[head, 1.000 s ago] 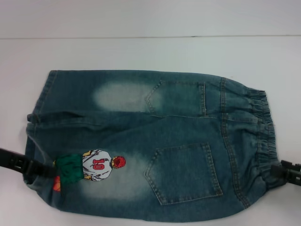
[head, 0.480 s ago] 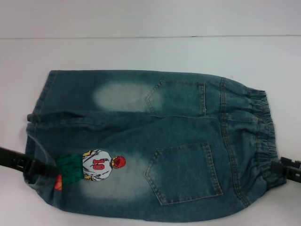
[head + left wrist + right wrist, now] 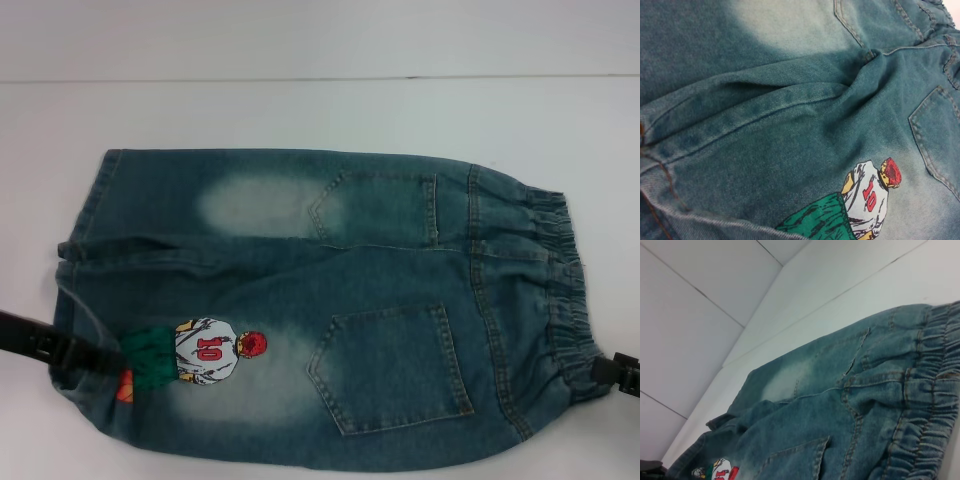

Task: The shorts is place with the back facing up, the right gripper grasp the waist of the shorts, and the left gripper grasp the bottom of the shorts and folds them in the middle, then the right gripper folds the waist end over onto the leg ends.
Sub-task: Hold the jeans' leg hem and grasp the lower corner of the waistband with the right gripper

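The blue-green washed denim shorts (image 3: pixel 320 310) with pale faded patches lie flat, back side up, on the white bench (image 3: pixel 320 110), with the gathered elastic waist of the shorts (image 3: pixel 560 285) towards the robot's right and the straight stitched bottom of the shorts (image 3: pixel 85 290) towards its left. Two back pockets face up, one (image 3: pixel 380 205) on the far half and one (image 3: pixel 395 370) on the near half, and the cartoon basketball-player patch numbered 10 (image 3: pixel 205 352) sits on the near leg close to the hem, with a sliver of an orange patch (image 3: pixel 123 388) just beside it at the edge. The black left gripper (image 3: pixel 75 357) reaches in from the picture's left border and meets the near leg hem beside the patch; its fingertips are in the fold of denim, closed on the cloth. The black right gripper (image 3: pixel 612 374) shows only as a small dark tip at the right border, touching the near corner of the waistband, most of it cut off, and its finger state cannot be told. The left wrist view is filled by denim, a raised crease along the centre seam and the patch; the right wrist view shows the ruffled waistband close up and, far off in a corner, a dark blurred shape too small to make out.
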Available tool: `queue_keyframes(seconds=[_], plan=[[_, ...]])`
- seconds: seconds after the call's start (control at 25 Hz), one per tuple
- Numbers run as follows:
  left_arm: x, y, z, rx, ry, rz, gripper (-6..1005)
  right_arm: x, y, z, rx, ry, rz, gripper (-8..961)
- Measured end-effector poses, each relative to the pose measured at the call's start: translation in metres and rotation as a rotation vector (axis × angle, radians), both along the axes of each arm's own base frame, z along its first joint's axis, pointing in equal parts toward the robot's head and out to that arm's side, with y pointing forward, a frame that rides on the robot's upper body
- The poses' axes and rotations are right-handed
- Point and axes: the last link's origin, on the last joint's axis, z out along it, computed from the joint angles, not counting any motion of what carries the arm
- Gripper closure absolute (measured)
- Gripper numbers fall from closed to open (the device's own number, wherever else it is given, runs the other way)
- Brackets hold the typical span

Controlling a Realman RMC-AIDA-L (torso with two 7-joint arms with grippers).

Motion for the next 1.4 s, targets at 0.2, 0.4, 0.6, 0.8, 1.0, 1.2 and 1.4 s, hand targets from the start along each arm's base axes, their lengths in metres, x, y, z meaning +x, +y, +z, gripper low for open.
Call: queue_keyframes(seconds=[0.2, 0.4, 0.6, 0.8, 1.0, 1.2, 1.4], plan=[[0.0, 0.0, 0.0, 0.0, 0.0, -0.001, 979, 0.001, 0.001, 0.003, -0.008, 0.007, -0.014, 39], [-0.001, -0.001, 0.0, 0.001, 0.0, 0.0, 979, 0.0, 0.003, 0.005, -0.028, 0.016, -0.022, 39], [-0.003, -0.002, -0.003, 0.0, -0.004, 0.006, 979, -0.003, 0.009, 0.005, -0.054, 0.015, -0.016, 39], [-0.003, -0.001, -0.003, 0.002, -0.004, 0.003, 979, -0.003, 0.013, 0.006, -0.072, 0.012, -0.026, 39], [0.0, 0.001, -0.003, 0.012, -0.019, -0.013, 979, -0.001, 0.012, 0.01, -0.067, 0.01, -0.031, 39], [0.003, 0.003, -0.005, 0.007, -0.021, -0.024, 979, 0.001, 0.01, 0.014, -0.068, 0.01, -0.038, 39], [0.008, 0.005, -0.007, -0.007, -0.023, -0.033, 979, 0.001, 0.009, 0.021, -0.078, 0.023, -0.042, 40]])
